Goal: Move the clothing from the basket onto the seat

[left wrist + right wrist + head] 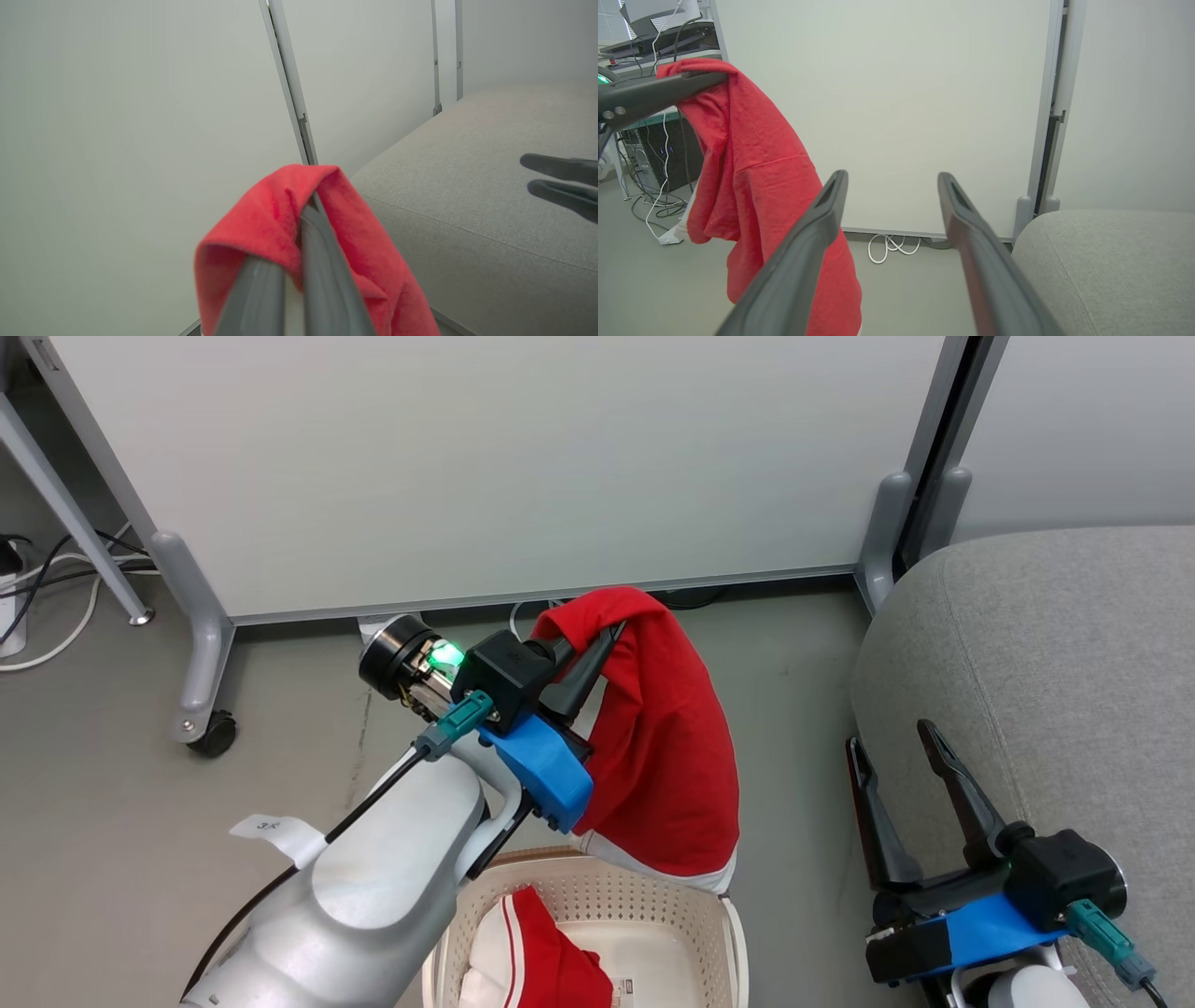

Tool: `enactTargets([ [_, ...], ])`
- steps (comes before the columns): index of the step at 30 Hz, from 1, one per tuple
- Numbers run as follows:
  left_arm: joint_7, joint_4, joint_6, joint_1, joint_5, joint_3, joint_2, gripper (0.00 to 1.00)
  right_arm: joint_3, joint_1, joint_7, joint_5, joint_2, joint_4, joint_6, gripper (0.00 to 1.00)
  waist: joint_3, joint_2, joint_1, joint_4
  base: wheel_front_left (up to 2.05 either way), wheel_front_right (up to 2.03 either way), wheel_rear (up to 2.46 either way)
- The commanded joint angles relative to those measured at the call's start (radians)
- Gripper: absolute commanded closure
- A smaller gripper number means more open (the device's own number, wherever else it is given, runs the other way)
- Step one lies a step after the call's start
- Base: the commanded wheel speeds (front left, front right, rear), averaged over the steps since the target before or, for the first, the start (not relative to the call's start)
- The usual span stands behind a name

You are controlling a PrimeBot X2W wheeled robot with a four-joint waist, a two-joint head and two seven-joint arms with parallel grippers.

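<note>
Task was approx. mid-way, by my read: nothing red lay on the seat (pixel 1055 663) yet, one garment (pixel 663 747) was up out of the basket (pixel 653 901), and a second garment (pixel 551 961), red w/ white stripes and a white panel, lay on the basket bottom next to a sticker (pixel 624 987). Left to do, prob.: carry the lifted one across to the seat, let go, then go back for the other. L tool (pixel 602 633) was pinched tight on a top fold of the garment. In the L wrist view its two fingers (pixel 324 280) ran close together w/ red cloth bunched over and btwn the tips. The rest of the garment hung from that pinch in a long drape, white hem lowest, by the basket's far rim in the head view. Whether hem touched rim, I couldn't tell. It hung above the basket's far side and the floor (pixel 803 709), in front of a pale partition (pixel 467 457), w/ the seat well apart to the robot's R. R tool (pixel 889 735) held nothing, jaws spread wide, low beside the seat's near edge, fingers pointing fwd. In the R wrist view the garment hung off to its L, near but not touching, w/ a finger of the L tool at the top of the drape.
</note>
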State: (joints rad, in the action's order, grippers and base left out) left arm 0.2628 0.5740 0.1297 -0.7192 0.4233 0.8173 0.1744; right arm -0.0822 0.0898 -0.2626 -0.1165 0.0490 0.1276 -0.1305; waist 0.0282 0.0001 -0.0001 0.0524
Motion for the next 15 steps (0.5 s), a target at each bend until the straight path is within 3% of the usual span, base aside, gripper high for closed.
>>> enactTargets([
  [1, 0.003, -0.006, 0.0, 0.007, 0.0, -0.002, -0.001, 1.0, 0.0, -0.011, -0.003, -0.003, 0.002, 0.002, -0.001, 0.0, -0.004, -0.0001, 0.0001, 0.003, 0.0, 0.0, 0.0],
  [15, 0.003, -0.014, 0.0, 0.005, -0.005, 0.007, -0.012, 1.0, -0.092, 0.094, -0.003, 0.023, 0.016, 0.018, 0.0, 0.0, -0.006, -0.0001, 0.0001, 0.022, 0.0, 0.0, 0.0],
])
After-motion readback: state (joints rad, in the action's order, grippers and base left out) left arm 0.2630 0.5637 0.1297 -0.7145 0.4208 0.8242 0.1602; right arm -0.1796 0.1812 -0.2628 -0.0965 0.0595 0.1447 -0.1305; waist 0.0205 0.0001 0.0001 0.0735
